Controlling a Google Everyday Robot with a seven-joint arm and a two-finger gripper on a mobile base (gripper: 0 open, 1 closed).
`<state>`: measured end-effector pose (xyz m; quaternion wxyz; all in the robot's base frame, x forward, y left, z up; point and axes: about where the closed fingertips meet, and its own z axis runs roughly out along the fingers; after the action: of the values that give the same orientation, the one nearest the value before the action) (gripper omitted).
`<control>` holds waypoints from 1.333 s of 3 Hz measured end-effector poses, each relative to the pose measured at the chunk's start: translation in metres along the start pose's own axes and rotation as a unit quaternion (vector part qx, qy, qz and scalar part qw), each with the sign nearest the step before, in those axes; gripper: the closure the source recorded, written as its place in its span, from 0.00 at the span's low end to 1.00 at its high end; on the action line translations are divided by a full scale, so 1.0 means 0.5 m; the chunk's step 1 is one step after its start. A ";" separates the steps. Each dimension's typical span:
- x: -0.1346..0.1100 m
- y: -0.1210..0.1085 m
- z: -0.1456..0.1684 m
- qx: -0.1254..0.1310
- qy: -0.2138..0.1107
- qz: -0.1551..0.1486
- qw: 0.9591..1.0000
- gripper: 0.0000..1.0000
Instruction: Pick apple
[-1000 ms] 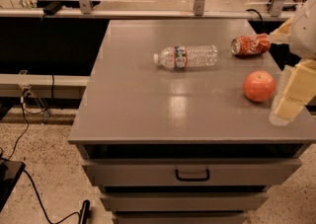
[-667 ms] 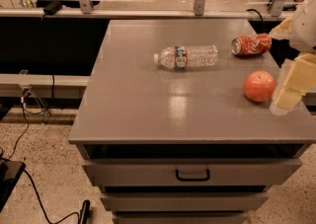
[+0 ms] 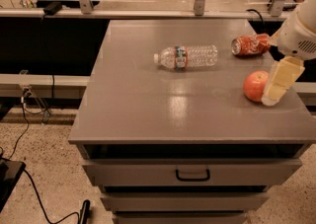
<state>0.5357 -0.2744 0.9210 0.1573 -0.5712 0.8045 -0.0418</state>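
Observation:
The apple point(image 3: 254, 86), round and orange-red, sits on the grey table top point(image 3: 163, 104) near its right edge. My gripper point(image 3: 274, 90), cream-coloured below a white wrist, hangs at the far right of the camera view. It covers the apple's right side, with its tip down at table level. Whether it touches the apple I cannot tell.
A crushed orange-red soda can point(image 3: 251, 45) lies behind the apple at the back right. A clear plastic water bottle point(image 3: 186, 56) lies on its side mid-table. Drawers with a handle point(image 3: 192, 174) are below the top. Cables run on the floor at left.
My gripper has moved left toward the apple and now overlaps its right side. The apple, can and bottle have not moved.

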 end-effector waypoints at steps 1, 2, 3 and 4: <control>0.023 -0.033 0.067 -0.003 0.010 0.017 1.000 0.00; 0.035 -0.037 0.118 -0.016 0.011 0.025 0.999 0.18; 0.043 -0.038 0.149 -0.026 0.013 0.036 0.999 0.42; 0.047 -0.042 0.154 -0.026 0.012 0.042 0.999 0.64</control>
<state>0.5710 -0.2949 0.8484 0.1343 -0.5399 0.8307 -0.0215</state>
